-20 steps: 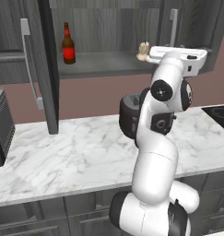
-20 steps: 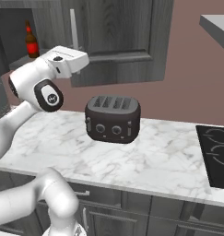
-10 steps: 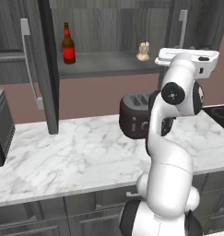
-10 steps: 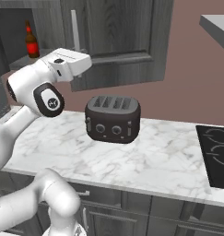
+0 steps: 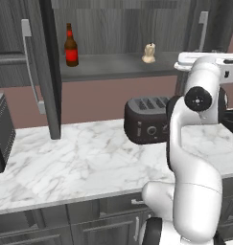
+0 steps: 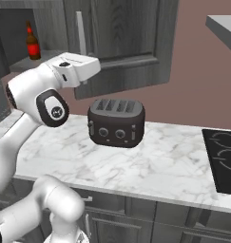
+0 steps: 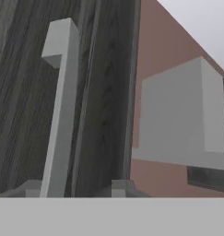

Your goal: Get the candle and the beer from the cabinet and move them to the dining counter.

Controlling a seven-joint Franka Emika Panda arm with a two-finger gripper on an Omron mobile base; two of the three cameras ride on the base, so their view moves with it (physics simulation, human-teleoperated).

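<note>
The beer (image 5: 70,46), a dark bottle with a red label, stands at the left of the open cabinet shelf (image 5: 113,67). The cream candle (image 5: 149,52) stands further right on that shelf. The beer (image 6: 32,42) also shows in the right base view. My gripper (image 7: 76,188) is open around the lower end of the silver bar handle (image 7: 60,106) of the cabinet's right door (image 6: 121,42), and the handle runs up from between my fingertips. My white hand (image 5: 206,60) is level with the shelf, right of the candle. The dining counter is out of view.
A dark toaster (image 5: 149,119) sits on the marble wall counter (image 5: 89,162) below the shelf, close to my arm. The cabinet's left door (image 5: 46,72) stands open toward me. A black cooktop (image 6: 221,156) lies at the right, and a dark appliance (image 5: 0,129) at the left edge.
My arm has swung to the right, and the right cabinet door's handle has moved right with the hand. Beer and candle have not moved.
</note>
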